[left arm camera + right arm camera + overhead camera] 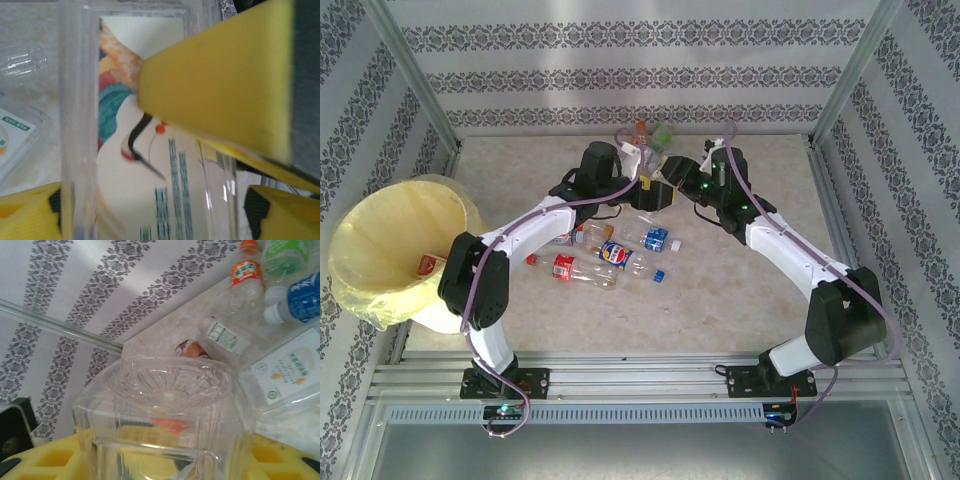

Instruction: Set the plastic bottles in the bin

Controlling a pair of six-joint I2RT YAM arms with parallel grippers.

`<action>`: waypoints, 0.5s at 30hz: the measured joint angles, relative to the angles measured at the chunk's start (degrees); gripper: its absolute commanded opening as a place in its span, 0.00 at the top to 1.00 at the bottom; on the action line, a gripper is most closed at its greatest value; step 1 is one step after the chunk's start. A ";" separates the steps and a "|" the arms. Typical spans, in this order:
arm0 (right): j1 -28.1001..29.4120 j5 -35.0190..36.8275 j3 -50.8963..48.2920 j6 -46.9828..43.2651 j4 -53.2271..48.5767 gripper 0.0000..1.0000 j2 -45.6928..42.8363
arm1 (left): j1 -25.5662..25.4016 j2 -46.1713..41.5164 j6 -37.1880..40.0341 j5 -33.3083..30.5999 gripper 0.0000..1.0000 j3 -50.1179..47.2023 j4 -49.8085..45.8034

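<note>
step: handover or joint grip, by my read. Both hands meet mid-bench at the far side, over one clear square bottle (165, 410).
right hand: the right hand (692, 188) holds that bottle between its yellow pads (50, 460), jaws narrow on its body; the bottle's base faces the right wrist camera.
left hand: the left hand (655, 192) is pressed close against a clear labelled bottle (145, 165). One yellow pad (220, 80) lies across the label. You can't tell from here whether the jaws are clamped or just closing round it.
same bottle?: likely, but you can't confirm it.
bin: the bin (365, 235) sits at the bench's left edge, well apart from both hands, yellow liner open. One red-labelled item (426, 264) is already inside.
remaining: a loose cluster of bottles (610, 255) lies mid-bench in front of the hands. More lie at the back wall (650, 133), with orange, green and blue labels.
next move: settle which hand owns the bottle. The left arm is nearer the bin, so expect the right to let go, then a lift and swing left.
clearance: lift first; the cluster lies near the swing path.
edges: frame posts (415, 85) stand behind the bin; keep the left elbow off the bin rim.
room: open bench on the right half.
</note>
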 measured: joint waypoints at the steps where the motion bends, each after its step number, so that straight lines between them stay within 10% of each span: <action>1: 0.26 -0.44 0.37 0.26 0.20 0.49 0.17 | 0.00 0.42 0.15 0.00 0.26 0.50 0.02; 15: 0.52 -1.16 1.70 2.03 0.46 0.25 1.03 | -0.28 1.22 0.31 -3.06 0.41 1.01 0.52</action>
